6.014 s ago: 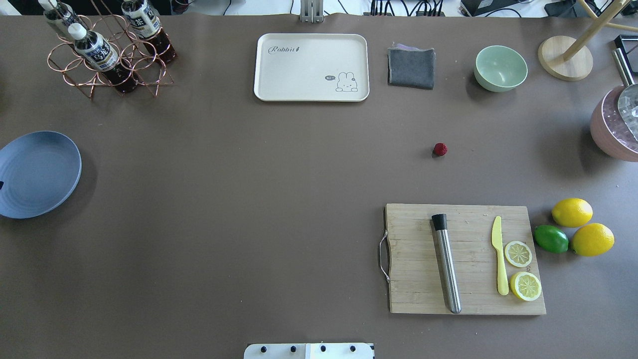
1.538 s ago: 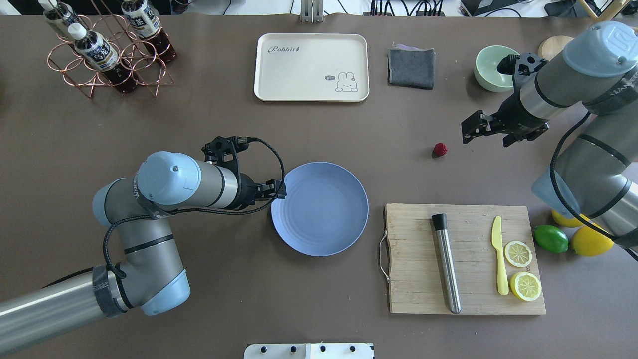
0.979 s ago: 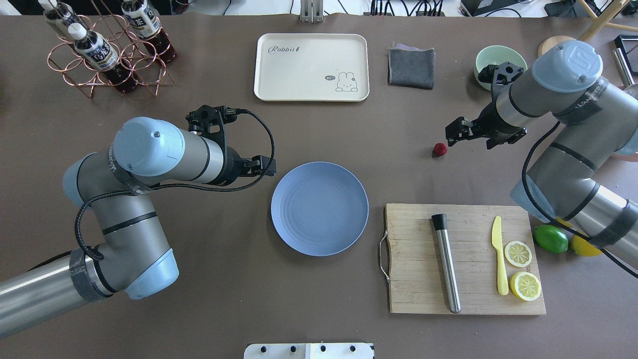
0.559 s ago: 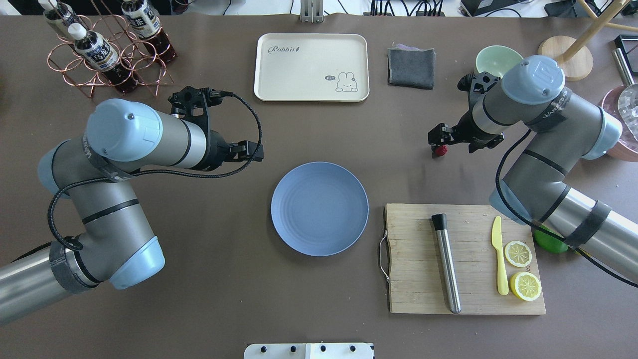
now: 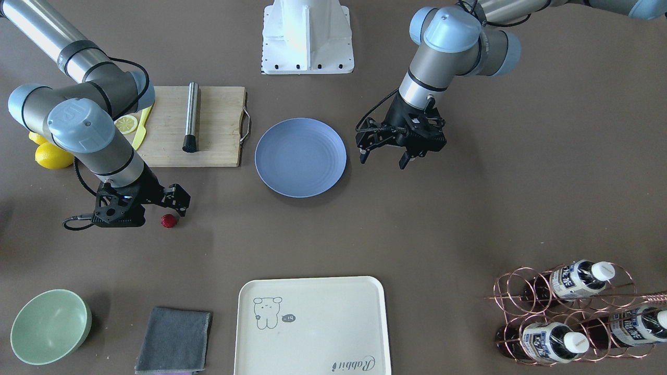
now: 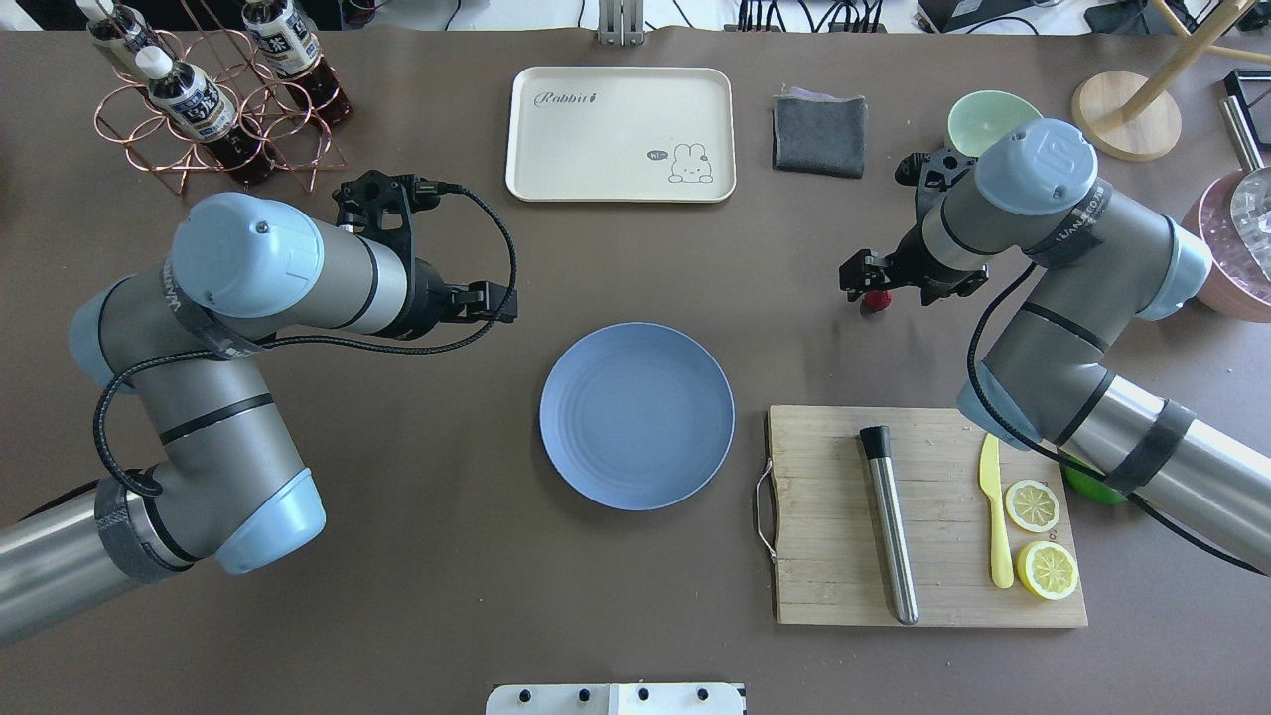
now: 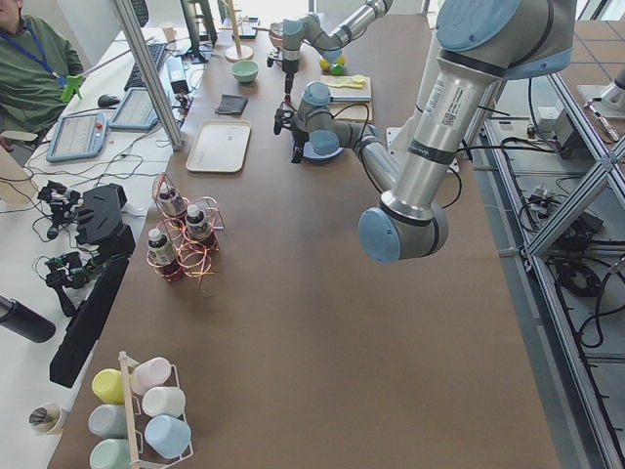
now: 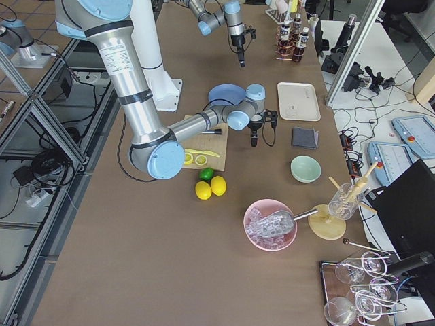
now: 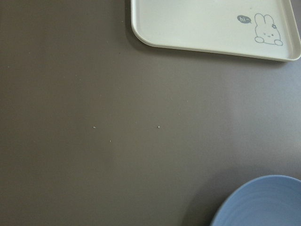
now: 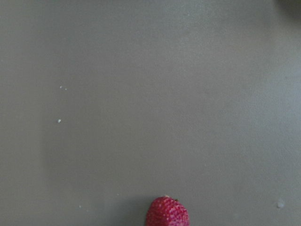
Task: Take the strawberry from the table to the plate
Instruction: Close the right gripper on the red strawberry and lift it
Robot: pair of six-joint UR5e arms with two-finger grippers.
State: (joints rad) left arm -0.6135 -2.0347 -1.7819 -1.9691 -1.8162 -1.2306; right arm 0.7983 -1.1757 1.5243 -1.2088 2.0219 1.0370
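Strawberry (image 5: 168,221) is left on table (image 5: 417,219), right gripper (image 5: 176,204) beside it, fingers seemingly parted. Left gripper (image 5: 383,160) is held spread near plate (image 5: 300,156).

A robotics lab: a grey-and-blue jointed left arm (image 6: 228,298) and its matching right arm (image 6: 1072,228) work over a long brown-covered table (image 7: 322,322), flanked by aluminium frame posts (image 7: 146,68), loose black cables (image 7: 584,278) on the floor, and a touchscreen control tablet (image 7: 76,137) on a white side desk where a person in a green top (image 7: 29,68) sits.
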